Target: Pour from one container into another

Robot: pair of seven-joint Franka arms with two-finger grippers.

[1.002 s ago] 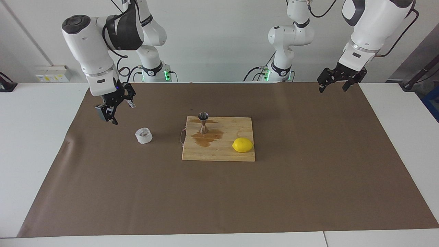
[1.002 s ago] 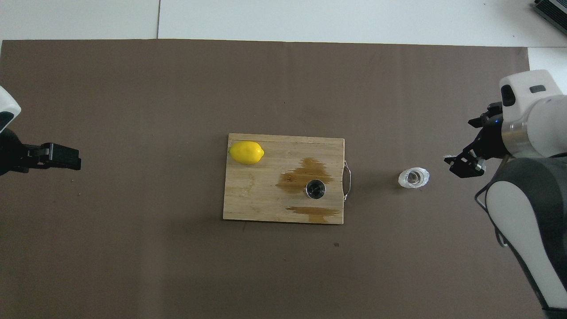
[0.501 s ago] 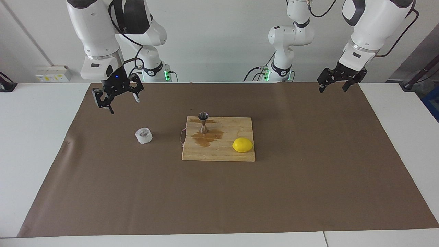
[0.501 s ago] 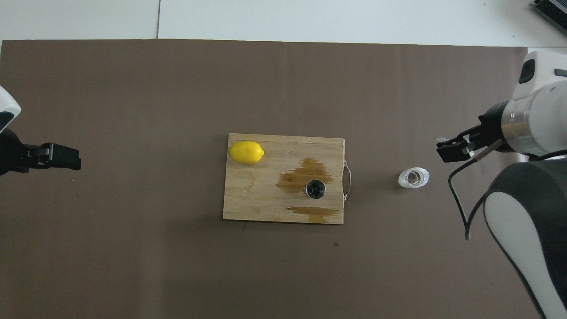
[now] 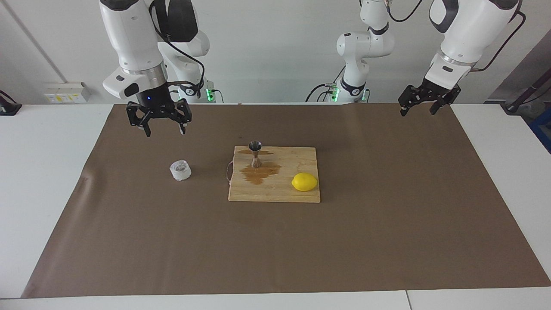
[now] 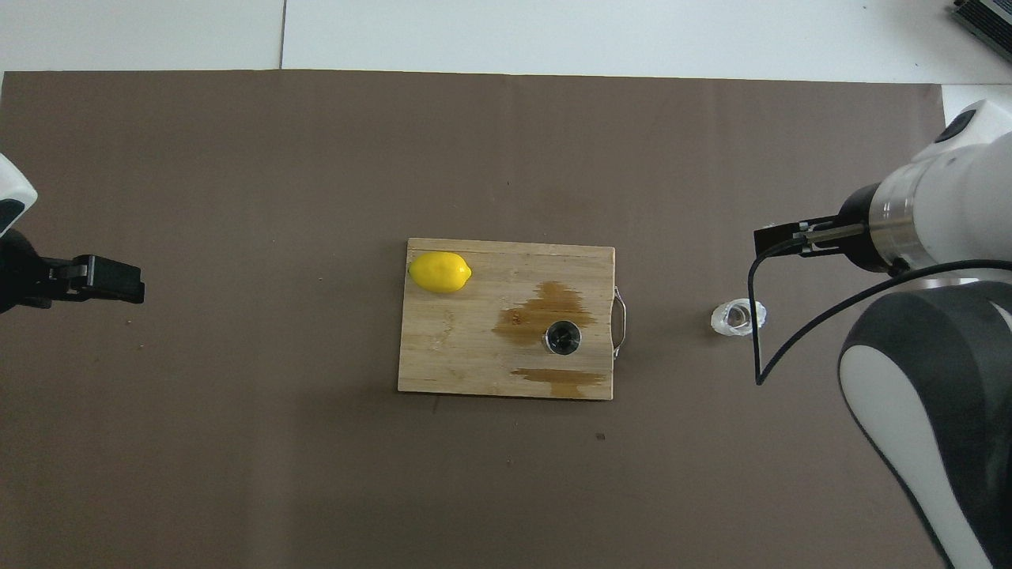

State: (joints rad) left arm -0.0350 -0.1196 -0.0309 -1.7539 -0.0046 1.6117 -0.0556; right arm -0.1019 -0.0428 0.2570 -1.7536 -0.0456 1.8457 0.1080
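The crinkled cup (image 5: 180, 170) stands upright on the brown mat (image 5: 387, 224) of the table (image 5: 38, 181), toward the right arm's end. In the overhead view the crinkled cup (image 6: 738, 318) lies at about three o'clock from the cutting board (image 6: 458, 348), apart from the board's wire handle (image 6: 621, 322). The steel jigger (image 5: 255, 153) stands upright on the cutting board (image 5: 284, 193), at the edge of a brown wet stain (image 5: 259, 173); a second, thinner stain (image 6: 560, 378) marks the board's edge nearer the robots. Seen from overhead, the lemon (image 6: 439, 272) rests on the board at about ten o'clock from the steel jigger (image 6: 563, 337), well apart from it.

The right end effector (image 5: 164, 127) hangs in the air over the mat, its fingers spread wide and holding nothing, clear of the cup. The left end effector (image 5: 419, 109) waits raised over the mat's edge at the left arm's end, fingers also spread wide and empty.
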